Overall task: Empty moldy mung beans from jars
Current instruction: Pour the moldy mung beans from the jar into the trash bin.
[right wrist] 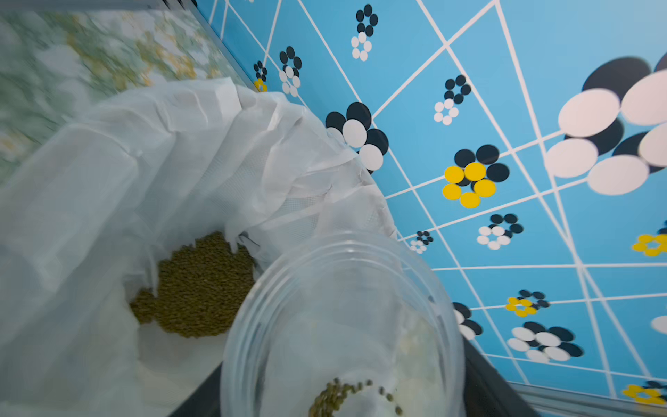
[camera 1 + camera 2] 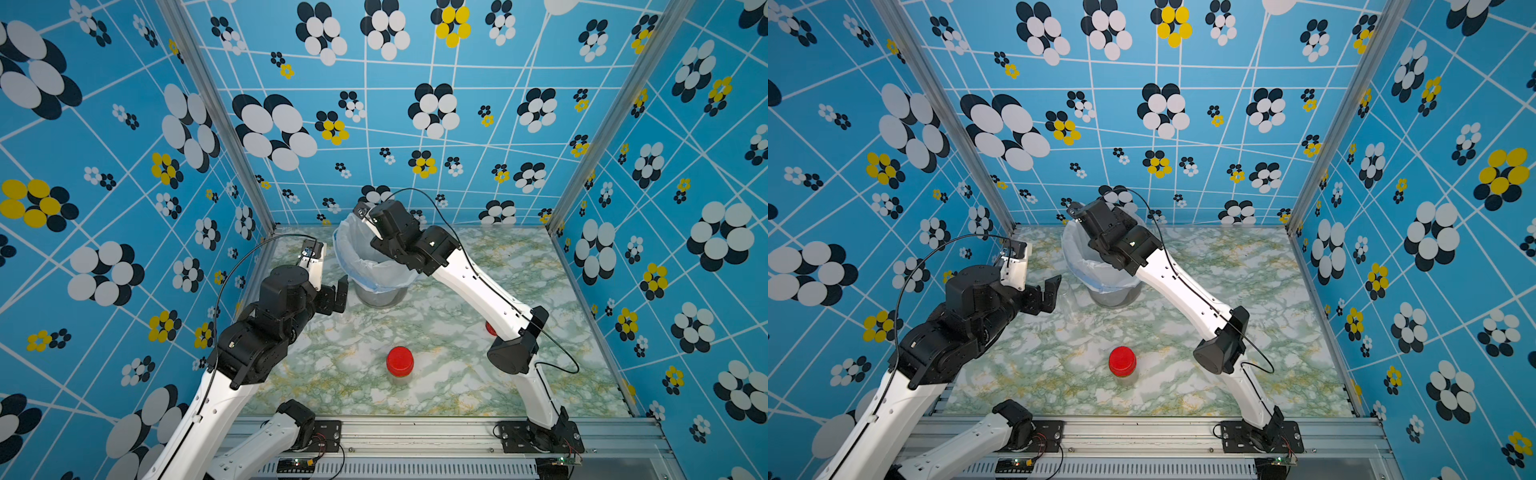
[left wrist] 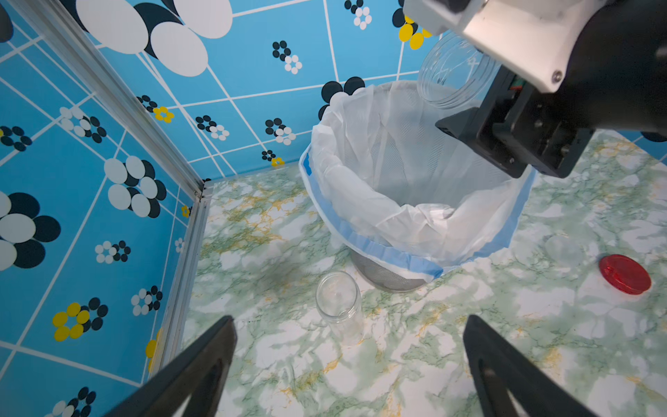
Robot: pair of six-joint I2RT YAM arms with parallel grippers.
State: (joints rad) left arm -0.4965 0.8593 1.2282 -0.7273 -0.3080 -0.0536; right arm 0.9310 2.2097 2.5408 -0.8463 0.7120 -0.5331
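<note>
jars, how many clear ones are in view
3. A tall narrow clear jar stands open beside the white-bag-lined bin; a rounder clear jar is tilted over it in the right gripper; a red-lidded clear jar stands mid-table. More may be hidden.

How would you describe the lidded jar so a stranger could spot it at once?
Find the white-bagged bin at the back of the marbled table. Come forward to the small clear jar standing alone mid-table. Only it wears a red lid; the jar beside the bin is open and empty.
</note>
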